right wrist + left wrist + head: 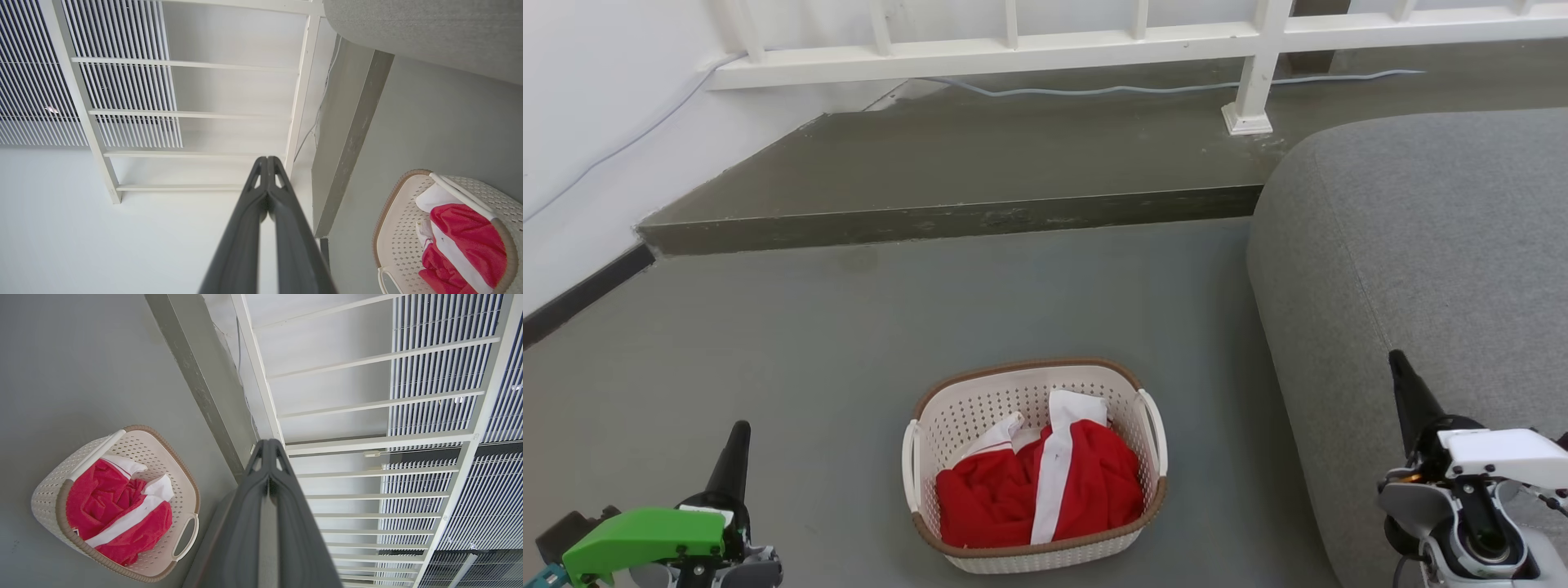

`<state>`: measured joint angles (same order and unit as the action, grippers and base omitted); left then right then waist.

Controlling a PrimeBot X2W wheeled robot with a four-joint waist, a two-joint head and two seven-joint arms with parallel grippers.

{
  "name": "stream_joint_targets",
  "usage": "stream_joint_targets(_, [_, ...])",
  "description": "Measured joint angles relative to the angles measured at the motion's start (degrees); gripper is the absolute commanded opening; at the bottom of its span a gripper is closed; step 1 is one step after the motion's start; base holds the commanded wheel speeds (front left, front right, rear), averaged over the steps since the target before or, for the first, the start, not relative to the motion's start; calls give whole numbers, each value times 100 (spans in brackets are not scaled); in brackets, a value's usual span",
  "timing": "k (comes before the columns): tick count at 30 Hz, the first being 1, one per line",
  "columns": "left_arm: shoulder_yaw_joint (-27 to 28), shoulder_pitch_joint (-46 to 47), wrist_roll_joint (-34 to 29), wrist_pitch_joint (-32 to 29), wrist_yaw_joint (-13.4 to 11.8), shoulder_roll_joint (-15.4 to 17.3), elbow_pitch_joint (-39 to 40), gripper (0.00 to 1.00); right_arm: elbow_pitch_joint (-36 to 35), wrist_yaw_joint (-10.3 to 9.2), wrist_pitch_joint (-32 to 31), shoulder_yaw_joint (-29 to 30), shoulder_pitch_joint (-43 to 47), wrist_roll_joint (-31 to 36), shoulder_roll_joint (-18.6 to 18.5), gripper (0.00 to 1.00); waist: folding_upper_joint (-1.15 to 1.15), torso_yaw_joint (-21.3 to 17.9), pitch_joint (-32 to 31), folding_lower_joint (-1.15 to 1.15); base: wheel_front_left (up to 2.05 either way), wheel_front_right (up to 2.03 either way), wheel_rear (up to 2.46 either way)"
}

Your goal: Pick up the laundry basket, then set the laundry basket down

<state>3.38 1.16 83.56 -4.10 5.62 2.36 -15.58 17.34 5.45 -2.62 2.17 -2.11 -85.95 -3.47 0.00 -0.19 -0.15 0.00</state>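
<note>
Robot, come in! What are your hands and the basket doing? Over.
Left gripper shut, empty, left of laundry basket. Right gripper shut, empty, by the sofa. Basket on the floor, untouched, red cloth inside. Sofa close on its right.

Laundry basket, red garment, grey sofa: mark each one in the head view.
laundry basket (1005,392), head view, far perforated inner wall.
red garment (1001,498), head view, red cloth left of its white stripe.
grey sofa (1421,229), head view, top of the rounded cushion.

laundry basket (402,245): cropped by right wrist view's edge | floor: hidden under red garment (1005,498)
</note>
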Motion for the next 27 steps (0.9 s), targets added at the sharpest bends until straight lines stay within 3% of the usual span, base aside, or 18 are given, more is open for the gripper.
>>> stream_joint_targets(13, [133,232,811,-240,126,-23,-31,0,-82,113,-180,336,-100,-723,-2,0,0,20,30,0,0,0,0])
stream_joint_targets(27, [143,241,815,-240,127,-25,-31,0,-85,126,-199,342,-102,-748,-1,0,0,19,30,0,0,0,0])
